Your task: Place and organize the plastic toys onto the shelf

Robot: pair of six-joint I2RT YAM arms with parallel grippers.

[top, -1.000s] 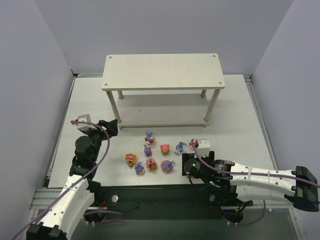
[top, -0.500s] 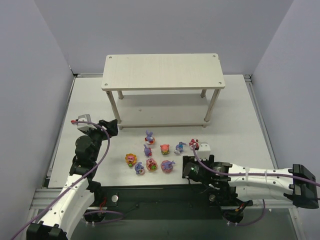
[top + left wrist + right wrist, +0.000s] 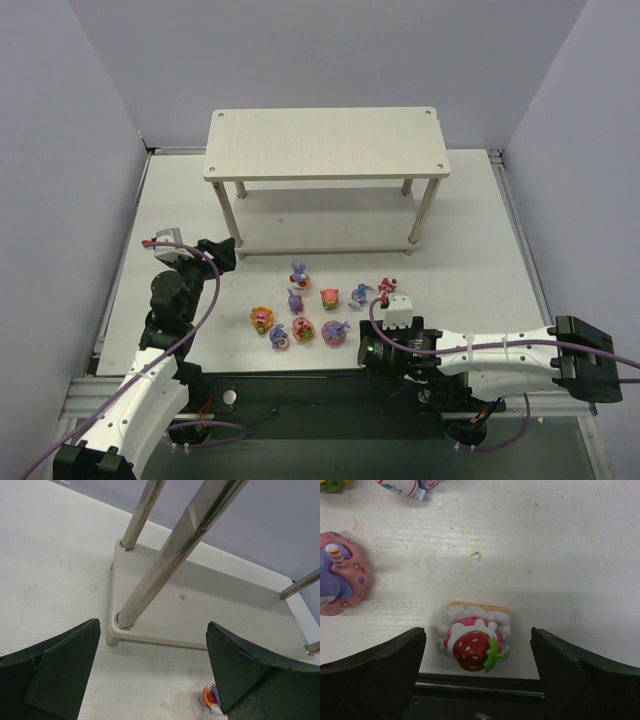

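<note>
While the plastic toys (image 3: 330, 297) stand grouped on the counter (image 3: 480, 230), the shelf (image 3: 325, 143) sits just beyond them, toward the far wall. Cluster lies between the two arms: purple long-eared bunnies mixed with round red, pink and orange pieces.

Rightmost piece: strawberry-topped toy (image 3: 475, 644), white frilled base, resting on the counter. Right jaws spread wide, one dark finger (image 3: 375, 670) on either side of it, a gap on both sides, not touching, nothing gripped. Same wrist view catches a pink round toy (image 3: 342, 577) with a purple figure on it at the left edge, and another toy cut off at the top edge.

Left jaws also wide open, holding nothing, high over the counter beside the cluster's left end. They face the shelf's near left corner; the lower tier and two shiny legs fill that view. One small orange-and-red toy (image 3: 212, 700) peeks in at the bottom edge, just beside the right-hand finger.
</note>
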